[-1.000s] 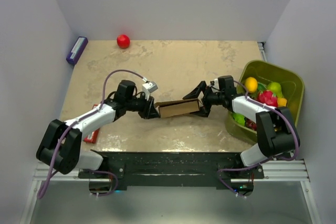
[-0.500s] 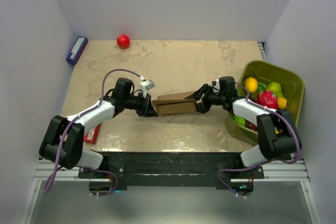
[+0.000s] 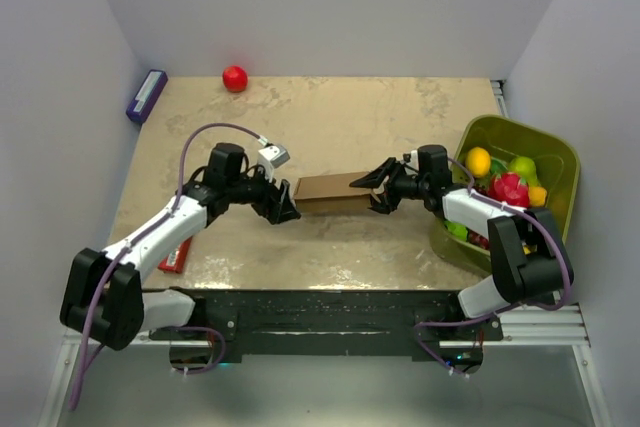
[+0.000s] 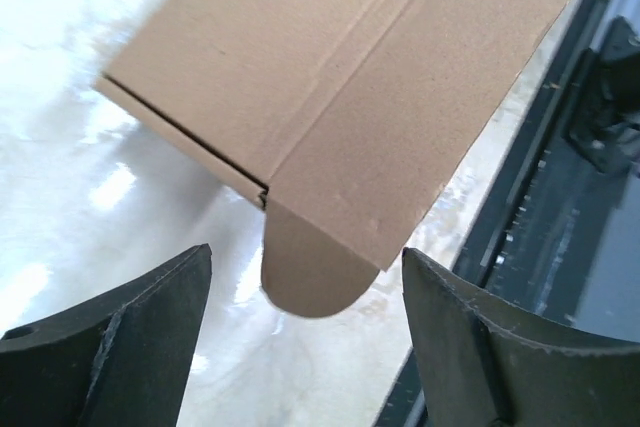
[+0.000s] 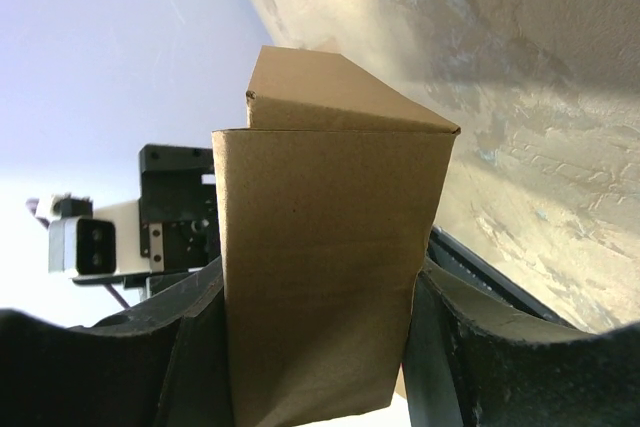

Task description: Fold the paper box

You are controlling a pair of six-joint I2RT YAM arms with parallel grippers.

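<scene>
Holding the paper box (image 3: 333,192) by only one end is the weak point here. The box lies near the middle of the table (image 3: 400,107), between the two arms, and I cannot tell if its bottom rests on the surface. The right end effector (image 5: 315,287) is closed on the right end, with a finger pressing each side wall. The left end effector (image 4: 305,262) stands open around the left end and touches nothing. There the rounded tab (image 4: 310,277) sticks out, not yet tucked in. I think the free end may turn or sink, because nothing supports it, and the loose flap may spring open again. A strong squeeze on the right could also dent the hollow cardboard. If the box swings to the right, it comes close to the green bin (image 3: 560,147). Compared with one second ago, the left end effector has let go of the left end and moved back a little. The right one, then wide open, has closed. The box, then slanted, now lies straighter and a bit further from the arm bases.
</scene>
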